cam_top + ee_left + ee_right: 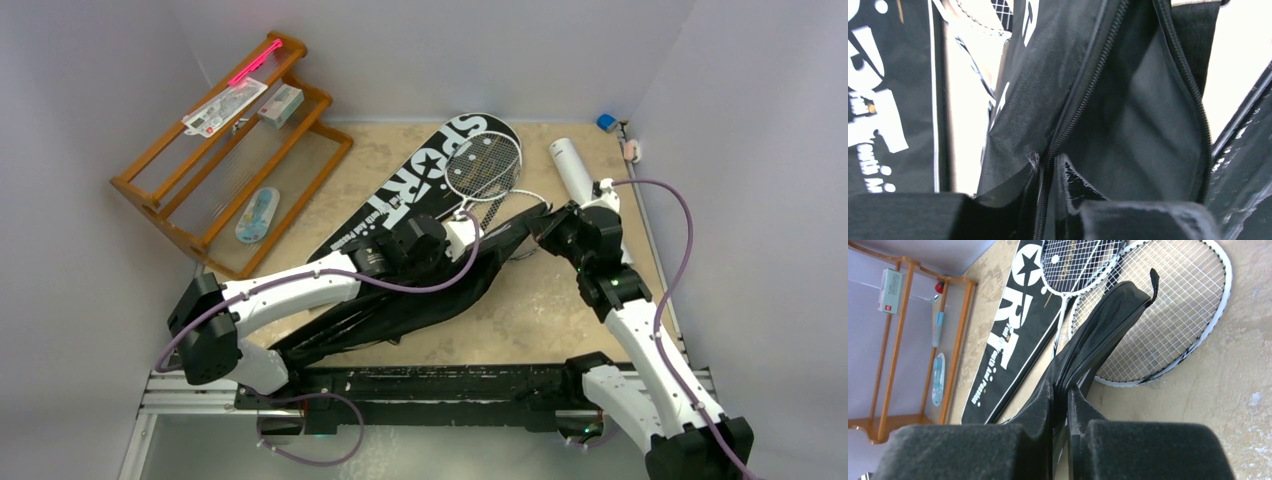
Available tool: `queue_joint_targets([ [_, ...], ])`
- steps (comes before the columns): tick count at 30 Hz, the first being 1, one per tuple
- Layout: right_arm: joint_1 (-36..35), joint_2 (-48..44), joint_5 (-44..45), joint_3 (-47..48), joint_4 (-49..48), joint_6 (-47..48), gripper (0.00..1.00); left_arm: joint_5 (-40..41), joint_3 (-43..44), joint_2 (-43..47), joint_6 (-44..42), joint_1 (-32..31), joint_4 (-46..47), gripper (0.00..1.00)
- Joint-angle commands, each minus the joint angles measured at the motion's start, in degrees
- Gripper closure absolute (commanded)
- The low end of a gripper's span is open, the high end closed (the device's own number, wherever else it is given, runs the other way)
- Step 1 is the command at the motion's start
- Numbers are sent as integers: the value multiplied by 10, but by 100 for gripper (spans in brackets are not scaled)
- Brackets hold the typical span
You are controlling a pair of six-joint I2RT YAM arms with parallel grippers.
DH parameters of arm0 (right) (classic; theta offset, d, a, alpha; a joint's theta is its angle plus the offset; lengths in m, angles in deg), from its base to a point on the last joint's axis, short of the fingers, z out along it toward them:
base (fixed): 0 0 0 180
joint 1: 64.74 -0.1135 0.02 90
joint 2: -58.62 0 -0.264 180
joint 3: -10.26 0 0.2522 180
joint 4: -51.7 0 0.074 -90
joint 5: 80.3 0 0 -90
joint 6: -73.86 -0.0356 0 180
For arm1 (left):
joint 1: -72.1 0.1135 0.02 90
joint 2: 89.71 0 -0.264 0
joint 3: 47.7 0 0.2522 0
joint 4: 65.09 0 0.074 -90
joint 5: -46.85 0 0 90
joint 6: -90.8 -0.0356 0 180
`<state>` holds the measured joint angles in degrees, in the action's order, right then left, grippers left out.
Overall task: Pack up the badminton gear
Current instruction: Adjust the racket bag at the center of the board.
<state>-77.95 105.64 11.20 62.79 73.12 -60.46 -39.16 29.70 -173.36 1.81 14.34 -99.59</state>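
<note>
The right gripper clamped the black cover; the left gripper straddled its zip edge, grip not clear enough to tell

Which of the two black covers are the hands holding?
The unzipped cover, pinched by both the left hand and the right hand. The SPORT cover lies flat with a racket on it.

"SPORT" on black racket cover

A wooden rack stands at the far left, holding a pink stick, a flat packet and a small box.
</note>
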Motion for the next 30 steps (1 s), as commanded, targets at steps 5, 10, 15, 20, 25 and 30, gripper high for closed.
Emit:
queue_joint_targets([
  [5, -6, 22, 26, 68, 32, 69, 74, 11, 26, 4, -1, 2, -9, 100],
  [10, -6, 2, 18, 49, 25, 79, 38, -3, 24, 9, 0, 2, -5, 100],
  [15, -6, 5, -34, 42, 24, 77, 16, -6, 26, 9, 3, 2, -5, 100],
  [20, -7, 28, -84, 44, 49, 7, 16, -11, 28, 9, 5, 2, -6, 100],
  [25, -7, 32, -117, 35, 54, -47, 29, -36, 27, 18, 6, 2, -1, 100],
  [30, -7, 11, -112, 35, 65, -49, 40, -110, 19, 42, 2, 2, 17, 100],
])
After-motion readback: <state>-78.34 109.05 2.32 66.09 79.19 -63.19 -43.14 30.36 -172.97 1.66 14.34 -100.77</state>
